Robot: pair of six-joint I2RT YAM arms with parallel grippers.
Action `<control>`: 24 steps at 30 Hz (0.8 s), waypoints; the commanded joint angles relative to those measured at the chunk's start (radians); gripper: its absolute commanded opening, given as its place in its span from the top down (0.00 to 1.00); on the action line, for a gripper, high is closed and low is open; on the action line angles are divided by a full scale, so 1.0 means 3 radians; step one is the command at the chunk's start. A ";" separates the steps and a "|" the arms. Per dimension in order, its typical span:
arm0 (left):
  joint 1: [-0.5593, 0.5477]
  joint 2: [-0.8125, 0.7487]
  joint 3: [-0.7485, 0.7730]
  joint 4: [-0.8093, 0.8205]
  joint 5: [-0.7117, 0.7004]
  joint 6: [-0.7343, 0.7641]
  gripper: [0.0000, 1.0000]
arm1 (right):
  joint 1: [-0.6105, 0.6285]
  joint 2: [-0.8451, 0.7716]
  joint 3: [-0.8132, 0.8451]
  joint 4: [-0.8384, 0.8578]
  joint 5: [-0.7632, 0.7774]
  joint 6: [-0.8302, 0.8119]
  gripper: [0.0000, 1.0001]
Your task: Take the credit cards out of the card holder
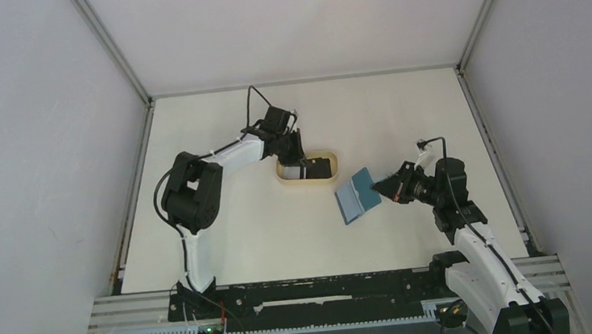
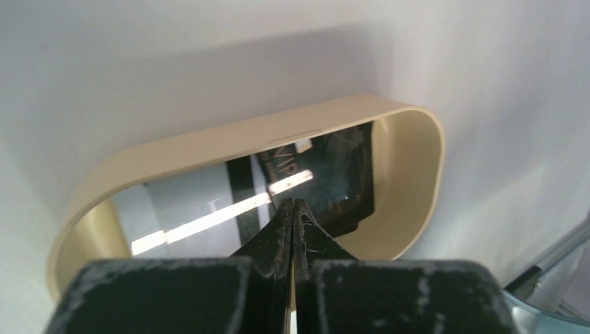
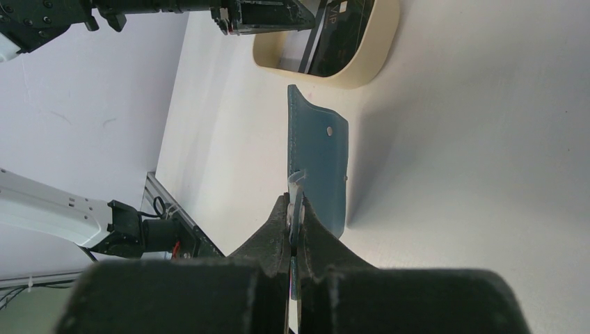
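2 credit cards point(image 2: 327, 174) lie in the tan oval tray point(image 2: 229, 136) beneath the left end effector point(image 2: 293, 209), clenched empty, while to the tray's near right the right end effector point(image 3: 296, 209) grasps the teal card holder point(image 3: 316, 156) by an edge, its long axis pointing toward the tray.

A robot lab cell: plain white panels point(image 1: 25, 158) enclose a white table point(image 1: 402, 117) edged with aluminium rail point(image 1: 347, 320).

The card holder point(image 1: 357, 195) is teal-blue, the tray point(image 2: 229, 139) tan, the card point(image 2: 337, 181) black, the table point(image 1: 267, 242) white.
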 commanded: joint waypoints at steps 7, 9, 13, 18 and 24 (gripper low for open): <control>-0.0077 0.0009 0.0200 -0.0212 -0.0462 -0.0085 1.00 | 0.0026 -0.0016 0.0007 0.0179 0.0013 -0.0001 1.00; -0.0095 0.0051 0.0209 -0.0216 -0.0430 -0.0105 1.00 | 0.0025 -0.0016 0.0007 0.0175 0.0022 -0.0001 1.00; -0.0138 0.0097 0.0241 -0.0222 -0.0423 -0.0139 1.00 | 0.0026 -0.0015 0.0007 0.0169 0.0028 0.0001 1.00; -0.0178 0.0158 0.0325 -0.0310 -0.0515 -0.0131 1.00 | 0.0030 -0.0025 0.0007 0.0161 0.0038 -0.0001 1.00; -0.0182 0.0215 0.0364 -0.0489 -0.0753 -0.0087 1.00 | 0.0045 -0.0044 0.0007 0.0154 0.0056 -0.0002 1.00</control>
